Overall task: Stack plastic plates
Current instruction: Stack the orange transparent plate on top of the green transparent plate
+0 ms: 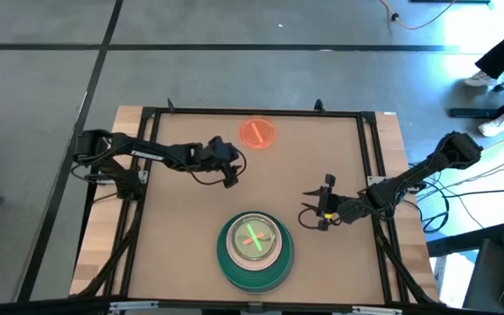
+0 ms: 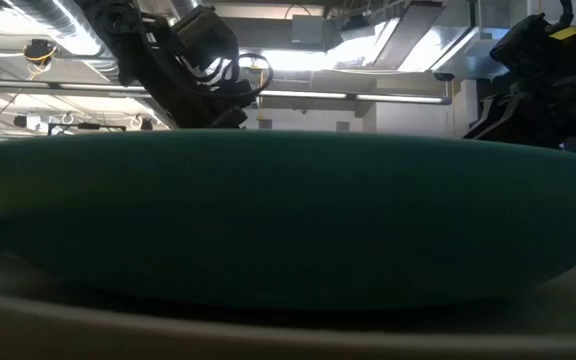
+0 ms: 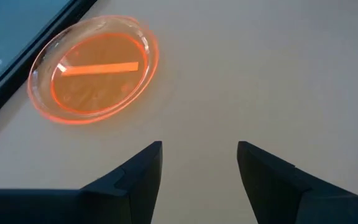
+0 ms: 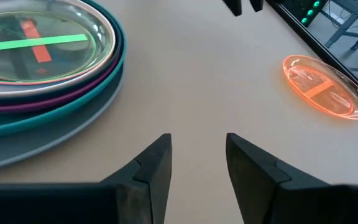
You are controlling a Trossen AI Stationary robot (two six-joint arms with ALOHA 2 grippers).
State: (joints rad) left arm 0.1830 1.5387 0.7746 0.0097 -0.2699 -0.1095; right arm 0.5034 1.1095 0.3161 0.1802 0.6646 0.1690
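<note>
Now the left gripper [image 1: 231, 178] hangs with its fingers [image 3: 138, 174] spread and holding nothing; the orange plate [image 1: 256, 133] lies flat on the table [image 1: 182, 227] just ahead of it, apart from the fingertips. Beside the right gripper [image 1: 322, 214], also spread and empty, sits the stack [image 1: 254, 251]: a clear plate [image 4: 39, 46] on top, magenta and teal rims below.

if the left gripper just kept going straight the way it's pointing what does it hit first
Probably bare table. The left gripper, fingers open and empty, has the orange plate ahead but off to one side of its line, by the table's far edge. Depth is hard to judge, so it might clip the plate's rim.
</note>
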